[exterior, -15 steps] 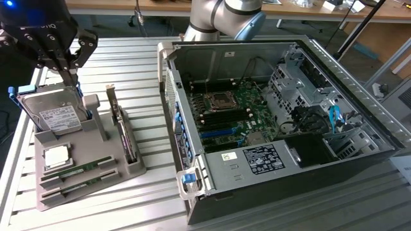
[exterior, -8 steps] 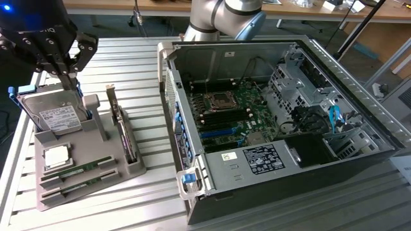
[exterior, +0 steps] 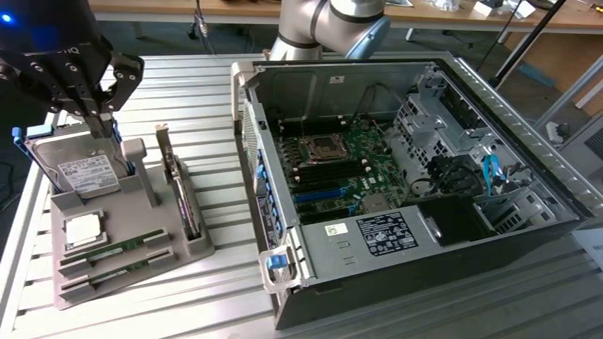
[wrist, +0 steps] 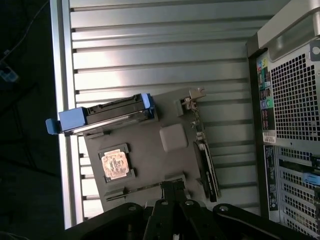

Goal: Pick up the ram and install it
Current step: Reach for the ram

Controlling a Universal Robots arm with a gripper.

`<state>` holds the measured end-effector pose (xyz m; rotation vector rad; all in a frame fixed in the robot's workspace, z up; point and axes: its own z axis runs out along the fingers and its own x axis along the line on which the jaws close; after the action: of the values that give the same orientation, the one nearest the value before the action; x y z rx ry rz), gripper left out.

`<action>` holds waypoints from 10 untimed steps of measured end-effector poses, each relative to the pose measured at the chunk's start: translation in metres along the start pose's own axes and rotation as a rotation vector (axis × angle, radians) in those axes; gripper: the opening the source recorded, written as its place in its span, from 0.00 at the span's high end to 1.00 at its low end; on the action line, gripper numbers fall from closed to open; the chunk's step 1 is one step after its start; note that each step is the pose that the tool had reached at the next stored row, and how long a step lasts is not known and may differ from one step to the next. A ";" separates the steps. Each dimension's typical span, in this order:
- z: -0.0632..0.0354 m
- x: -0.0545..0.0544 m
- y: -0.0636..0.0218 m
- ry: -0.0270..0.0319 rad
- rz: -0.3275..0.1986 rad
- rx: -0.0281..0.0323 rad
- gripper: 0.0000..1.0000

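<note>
Green ram [exterior: 115, 248] is standing on edge in a slot of the grey tray [exterior: 141, 215] — likely kept steady there for a grab from above; your gripper [exterior: 100, 128] is hovering over that tray, pinched shut and empty.

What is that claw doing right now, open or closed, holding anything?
Gripper: closed, holding nothing visible; the ram stands in the tray.
</note>
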<state>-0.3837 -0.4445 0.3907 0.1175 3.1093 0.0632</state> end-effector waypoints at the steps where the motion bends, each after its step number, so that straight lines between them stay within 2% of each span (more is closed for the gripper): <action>1: 0.0000 0.000 -0.0013 -0.0001 0.000 0.0000 0.89; 10: -0.0011 -0.002 -0.0297 -0.0001 0.000 0.0003 0.89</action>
<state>-0.3837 -0.4743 0.3906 0.1174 3.1092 0.0628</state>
